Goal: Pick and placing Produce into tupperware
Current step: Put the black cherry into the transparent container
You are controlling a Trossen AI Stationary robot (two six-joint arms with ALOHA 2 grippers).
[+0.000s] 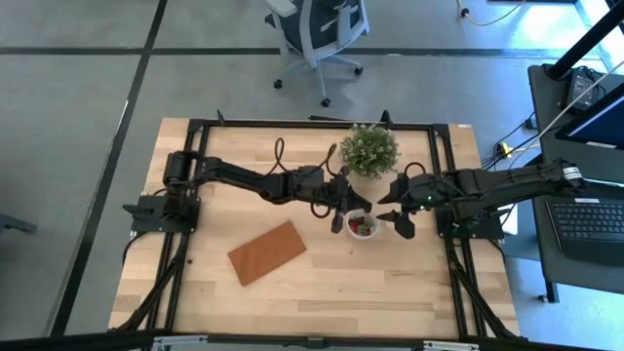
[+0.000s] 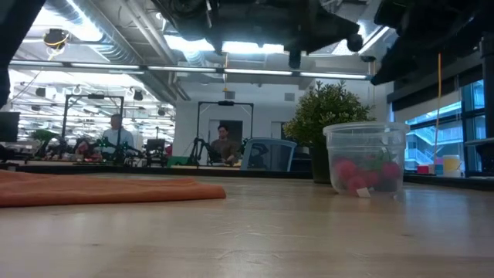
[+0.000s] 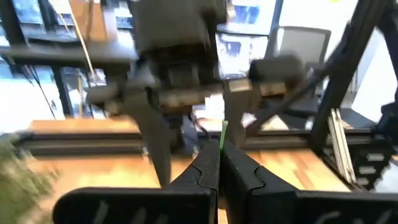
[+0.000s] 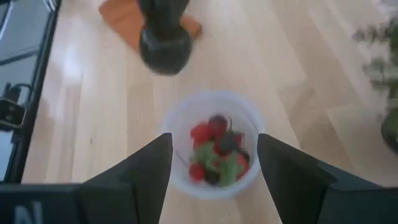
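The tupperware (image 1: 363, 226), a small clear round cup, stands on the wooden table (image 1: 322, 292) near its middle. It holds produce (image 4: 216, 157): red and dark pieces with some green. My left gripper (image 1: 340, 218) hangs just left of the cup, above the table, shut, with a thin green sliver (image 3: 222, 134) sticking out between its tips. My right gripper (image 4: 214, 140) hovers open above the cup's right side and tilts down at it. In the right wrist view the cup shows between its fingers, clear of them. My left gripper (image 3: 219, 160) pinches the thin green sliver's near end (image 3: 222, 145) between its two shut fingertips. The fingers point level, toward the table's right. The sliver stands up from the tips, clear of the table. What it belongs to I cannot tell.
A green potted plant (image 1: 369, 148) stands just behind the cup. A flat brown board (image 1: 266, 252) lies to its near left. Black frame rails (image 1: 292, 125) run along the table's edges. People sit at desks (image 2: 224, 143) in the room beyond.
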